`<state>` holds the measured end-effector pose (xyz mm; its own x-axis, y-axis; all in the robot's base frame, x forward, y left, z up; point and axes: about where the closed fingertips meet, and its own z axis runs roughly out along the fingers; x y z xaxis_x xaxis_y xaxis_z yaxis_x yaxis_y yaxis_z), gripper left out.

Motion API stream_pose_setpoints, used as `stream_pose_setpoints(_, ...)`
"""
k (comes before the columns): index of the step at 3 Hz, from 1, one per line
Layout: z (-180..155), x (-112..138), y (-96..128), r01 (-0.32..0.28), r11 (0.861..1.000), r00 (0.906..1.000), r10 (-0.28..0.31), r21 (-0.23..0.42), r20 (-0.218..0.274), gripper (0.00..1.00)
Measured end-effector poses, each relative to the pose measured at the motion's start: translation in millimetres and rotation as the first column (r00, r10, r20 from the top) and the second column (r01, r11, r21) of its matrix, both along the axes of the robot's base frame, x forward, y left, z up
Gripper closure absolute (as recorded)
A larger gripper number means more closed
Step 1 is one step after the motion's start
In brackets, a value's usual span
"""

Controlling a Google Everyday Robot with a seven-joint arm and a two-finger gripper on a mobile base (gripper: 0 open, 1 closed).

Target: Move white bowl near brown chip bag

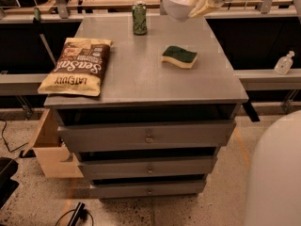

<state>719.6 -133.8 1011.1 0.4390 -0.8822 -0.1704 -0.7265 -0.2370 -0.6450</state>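
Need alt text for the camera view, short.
The gripper holds the white bowl by its rim above the back right of the cabinet; the brown chip bag lies on its left side, with a green can and a sponge on top.

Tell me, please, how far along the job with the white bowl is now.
Done: the white bowl is lifted; the end effector, at the top right over the back edge of the cabinet top, grips its rim. In hand: the bowl hangs in the air, far from the brown chip bag at the front left corner. Left: carry it leftward and set it down beside the bag.
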Motion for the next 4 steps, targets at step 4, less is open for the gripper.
stream_pose_setpoints(4,-48,-38,77,-0.212,0.974,0.9757,0.215,0.078,-0.04,1.0)
